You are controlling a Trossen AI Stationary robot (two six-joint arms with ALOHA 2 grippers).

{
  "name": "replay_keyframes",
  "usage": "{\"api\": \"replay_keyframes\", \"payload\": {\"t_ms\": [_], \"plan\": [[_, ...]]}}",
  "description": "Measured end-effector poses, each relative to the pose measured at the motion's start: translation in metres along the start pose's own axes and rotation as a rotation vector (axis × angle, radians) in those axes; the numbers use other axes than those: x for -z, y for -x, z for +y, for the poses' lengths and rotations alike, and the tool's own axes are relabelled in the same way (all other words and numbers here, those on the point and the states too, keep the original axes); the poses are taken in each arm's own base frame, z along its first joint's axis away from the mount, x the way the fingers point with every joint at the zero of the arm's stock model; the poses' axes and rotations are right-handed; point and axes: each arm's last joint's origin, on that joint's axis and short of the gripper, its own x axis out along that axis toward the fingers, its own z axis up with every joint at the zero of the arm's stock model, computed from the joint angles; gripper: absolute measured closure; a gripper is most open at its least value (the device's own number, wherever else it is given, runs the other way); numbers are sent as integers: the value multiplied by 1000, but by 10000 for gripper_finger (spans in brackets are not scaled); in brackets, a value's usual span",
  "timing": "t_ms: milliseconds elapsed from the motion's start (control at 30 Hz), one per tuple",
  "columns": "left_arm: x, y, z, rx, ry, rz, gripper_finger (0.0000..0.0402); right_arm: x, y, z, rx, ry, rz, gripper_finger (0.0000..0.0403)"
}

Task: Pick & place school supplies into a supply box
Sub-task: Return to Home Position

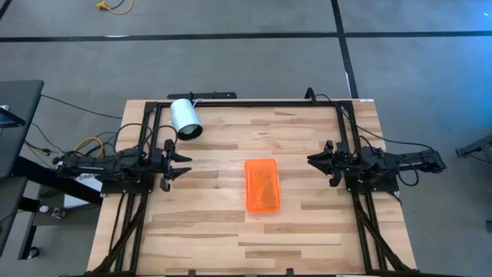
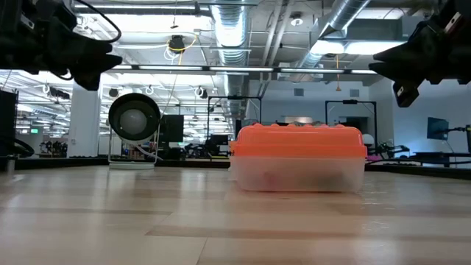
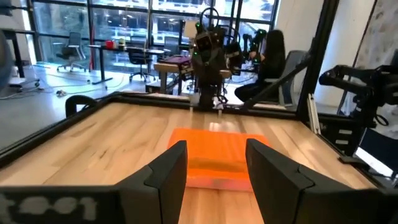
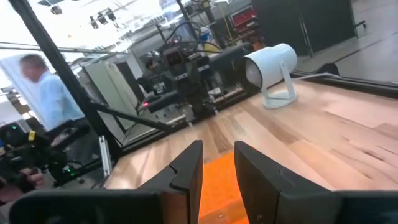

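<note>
The supply box (image 1: 261,185) lies flat in the middle of the table, its orange lid shut over the clear tray; it also shows in the low view (image 2: 298,157) and both wrist views (image 3: 214,155) (image 4: 214,180). No loose pencils, pens or scissors are in view. My left gripper (image 1: 183,161) hangs open above the table's left side, fingers pointing toward the box. My right gripper (image 1: 314,159) hovers open at the table's right side, also facing the box. Neither touches anything.
A white cylinder on a small stand (image 1: 185,118) sits near the table's far-left corner, also in the right wrist view (image 4: 270,68). A black frame (image 1: 254,101) runs along the far edge and sides. A person in a light shirt (image 4: 46,87) stands beyond the table.
</note>
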Motion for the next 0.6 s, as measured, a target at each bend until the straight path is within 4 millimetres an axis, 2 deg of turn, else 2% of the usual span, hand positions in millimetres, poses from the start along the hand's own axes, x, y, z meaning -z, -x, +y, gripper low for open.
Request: {"api": "replay_keyframes", "payload": {"t_ms": [200, 600], "plan": [[2, 0, -2, 59, -45, 17, 248, 0, 0, 0, 2, 1, 0, 317], [2, 0, -2, 59, -45, 19, 248, 0, 0, 0, 0, 2, 1, 317]]}}
